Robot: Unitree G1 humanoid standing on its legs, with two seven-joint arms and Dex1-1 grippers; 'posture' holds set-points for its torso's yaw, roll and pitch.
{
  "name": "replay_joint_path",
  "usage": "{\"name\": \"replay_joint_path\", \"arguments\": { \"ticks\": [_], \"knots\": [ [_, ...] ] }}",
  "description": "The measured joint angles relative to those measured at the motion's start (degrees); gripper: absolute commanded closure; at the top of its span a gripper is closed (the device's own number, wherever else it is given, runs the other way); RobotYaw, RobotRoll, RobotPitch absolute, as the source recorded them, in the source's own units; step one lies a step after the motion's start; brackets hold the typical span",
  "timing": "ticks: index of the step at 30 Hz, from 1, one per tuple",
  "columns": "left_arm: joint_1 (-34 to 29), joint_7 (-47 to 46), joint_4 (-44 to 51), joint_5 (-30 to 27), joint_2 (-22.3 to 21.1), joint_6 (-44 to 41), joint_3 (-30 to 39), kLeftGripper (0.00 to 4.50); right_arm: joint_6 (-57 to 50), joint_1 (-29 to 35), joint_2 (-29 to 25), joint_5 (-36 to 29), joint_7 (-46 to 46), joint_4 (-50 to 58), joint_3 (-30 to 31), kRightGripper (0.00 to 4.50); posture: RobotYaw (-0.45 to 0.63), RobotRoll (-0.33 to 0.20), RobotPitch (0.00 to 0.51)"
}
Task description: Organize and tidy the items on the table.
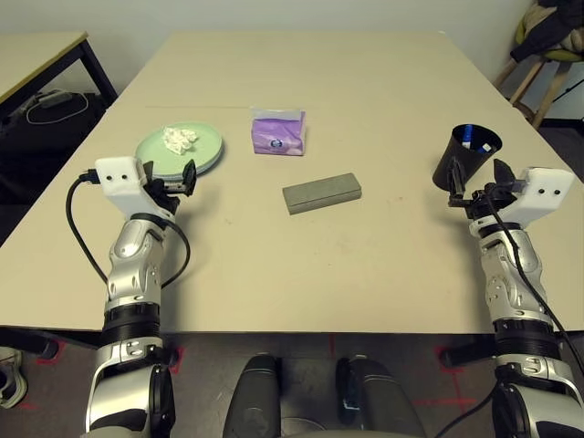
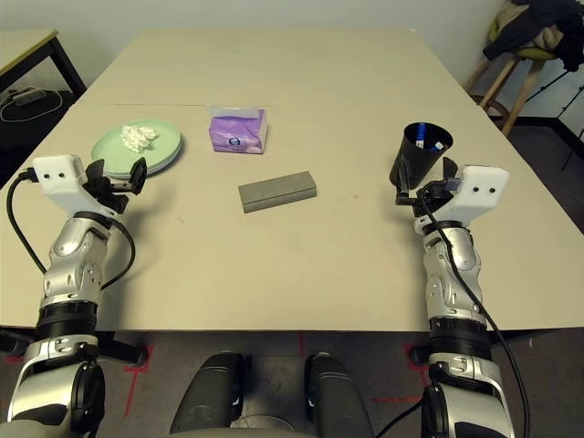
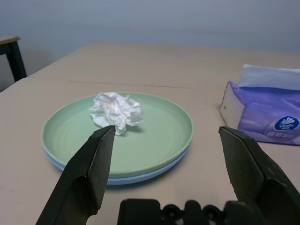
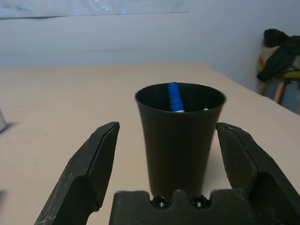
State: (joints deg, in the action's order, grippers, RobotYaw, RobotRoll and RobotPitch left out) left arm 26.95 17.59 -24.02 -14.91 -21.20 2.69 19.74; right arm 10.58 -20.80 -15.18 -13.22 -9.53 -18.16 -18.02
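Observation:
A pale-green plate (image 1: pixel 203 150) lies stacked on a light-blue plate (image 3: pixel 117 179) at the table's (image 1: pixel 365 265) left, with a crumpled white tissue (image 1: pixel 180 139) on top. My left gripper (image 1: pixel 179 181) stands open just short of the plates' near rim. A purple tissue pack (image 1: pixel 278 132) sits at mid-table, and a grey glasses case (image 1: pixel 321 192) lies in front of it. At the right, a black cup (image 1: pixel 467 155) stands upright holding pens (image 4: pixel 174 96), one blue-capped. My right gripper (image 1: pixel 477 181) is open right in front of the cup, fingers either side and not touching it.
A smaller desk (image 1: pixel 36 50) with black legs stands at the back left, cables (image 1: pixel 55 102) beside it. A wooden stool (image 1: pixel 540 78) with dark clothing is at the back right. The table's right edge runs close beside the cup.

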Motion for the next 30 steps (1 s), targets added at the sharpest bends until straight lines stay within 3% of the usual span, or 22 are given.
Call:
{"name": "replay_joint_path", "arguments": {
  "ticks": [10,30],
  "knots": [
    [2.0,1.2,-3.3,-0.7,-1.6,0.1,0.0,0.0,-1.9,1.5,-0.4,0.2,1.2,2.5,-0.1,0.04,0.16,0.0,0.098],
    [2.0,-3.1,-3.5,-0.4,-0.6,0.8,-0.5,0.0,-3.5,1.8,-1.7,0.9,3.0,4.8,-0.1,0.04,0.15,0.0,0.089]
  ]
}}
